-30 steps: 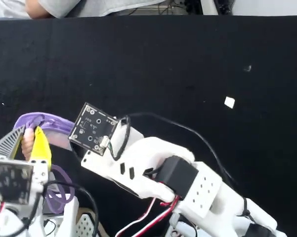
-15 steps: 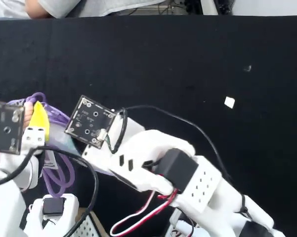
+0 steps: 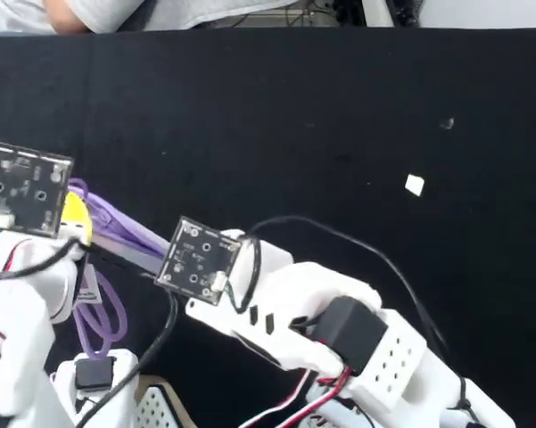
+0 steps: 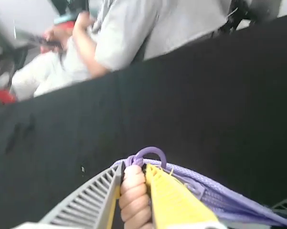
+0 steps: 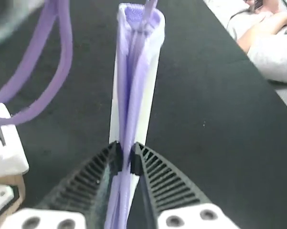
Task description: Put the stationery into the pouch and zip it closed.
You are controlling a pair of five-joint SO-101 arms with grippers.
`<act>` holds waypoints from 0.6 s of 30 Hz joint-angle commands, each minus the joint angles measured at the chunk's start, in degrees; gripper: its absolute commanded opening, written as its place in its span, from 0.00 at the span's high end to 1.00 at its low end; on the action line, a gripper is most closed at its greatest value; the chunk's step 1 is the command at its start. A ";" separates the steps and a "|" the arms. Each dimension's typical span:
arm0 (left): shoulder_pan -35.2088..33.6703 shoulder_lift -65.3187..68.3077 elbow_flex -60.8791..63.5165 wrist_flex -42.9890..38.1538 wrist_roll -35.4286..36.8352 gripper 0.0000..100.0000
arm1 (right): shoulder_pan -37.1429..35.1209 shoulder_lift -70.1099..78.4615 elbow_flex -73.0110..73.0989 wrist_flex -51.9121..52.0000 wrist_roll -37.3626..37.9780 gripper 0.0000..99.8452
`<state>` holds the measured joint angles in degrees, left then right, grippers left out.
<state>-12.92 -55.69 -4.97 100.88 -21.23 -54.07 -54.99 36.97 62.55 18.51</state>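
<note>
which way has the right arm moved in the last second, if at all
Yes. In the high view the right arm's camera board has shifted closer to the white scrap and toward the arms' bases, its end effector shut on the pouch.

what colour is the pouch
The pouch is light purple, clearest in the right wrist view.
</note>
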 commanded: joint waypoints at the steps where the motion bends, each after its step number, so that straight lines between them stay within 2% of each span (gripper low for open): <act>1: -1.71 0.26 1.27 -0.18 -0.35 0.97 | 1.32 -0.75 -0.04 0.97 0.26 0.99; 4: -0.92 0.26 -0.66 -0.09 -0.26 0.97 | 1.05 -0.66 -1.01 0.44 0.18 0.99; 9: 5.49 0.18 -2.15 -0.09 0.35 0.97 | 0.79 -0.57 -4.79 0.00 -1.23 0.98; 15: 12.53 -2.11 -2.07 -0.09 3.16 0.97 | -3.08 -0.40 -8.40 0.09 -1.32 0.83; 18: 13.85 -2.73 -1.89 -0.09 3.52 0.97 | -3.34 -0.40 -9.01 -0.53 -1.23 0.83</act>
<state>-0.79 -57.89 -5.05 100.79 -18.77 -56.62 -54.64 31.43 63.25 17.63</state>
